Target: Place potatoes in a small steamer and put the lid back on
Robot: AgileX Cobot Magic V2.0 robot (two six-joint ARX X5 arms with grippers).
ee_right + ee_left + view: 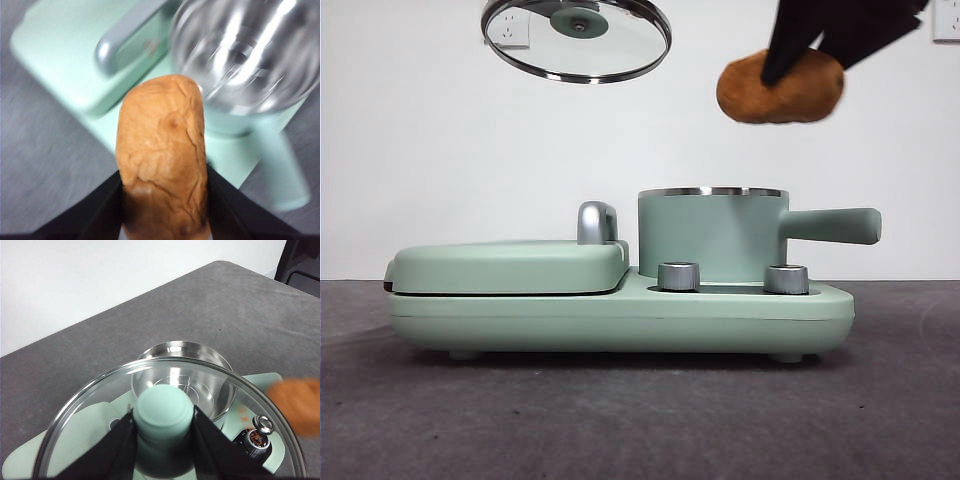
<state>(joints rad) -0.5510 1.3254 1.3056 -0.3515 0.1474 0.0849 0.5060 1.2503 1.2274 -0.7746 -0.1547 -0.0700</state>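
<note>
The mint-green steamer pot stands open on its base, handle pointing right; its steel inside shows in the left wrist view and the right wrist view. My right gripper is shut on the orange-brown potato, held high above and a little right of the pot; the potato fills the right wrist view. My left gripper is shut on the knob of the glass lid, held tilted high at the upper left, above the grill plate.
The flat green hinged grill plate with a chrome handle sits left of the pot on the same green base. Two metal dials face front. The appliance stands on a grey table.
</note>
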